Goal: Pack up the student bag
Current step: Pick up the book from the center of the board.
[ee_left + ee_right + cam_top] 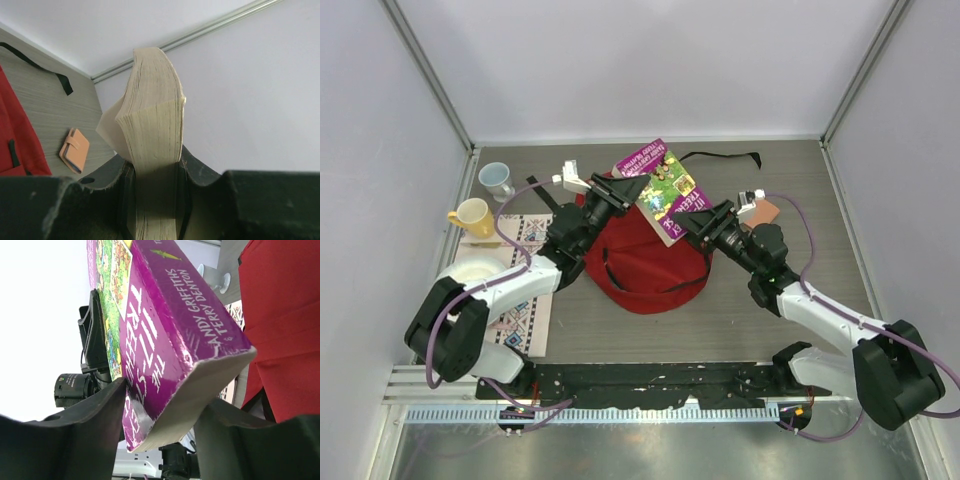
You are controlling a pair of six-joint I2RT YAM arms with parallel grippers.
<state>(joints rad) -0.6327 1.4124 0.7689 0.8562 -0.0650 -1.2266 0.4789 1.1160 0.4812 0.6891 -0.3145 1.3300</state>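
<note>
Two arms, one book (660, 182)

The left end effector (156, 175) is closed narrow across the book's covers and holds it. The right end effector (160, 415) has its jaws partly apart around the spine corner; I cannot tell whether it presses. The book is tilted over the far edge of the red student bag (645, 270), which lies on the bench (800, 200) between the arms.

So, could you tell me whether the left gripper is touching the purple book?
Touching. The left wrist view shows the left gripper clamped on the purple book, page edges pressed against both fingers with no gap.
</note>
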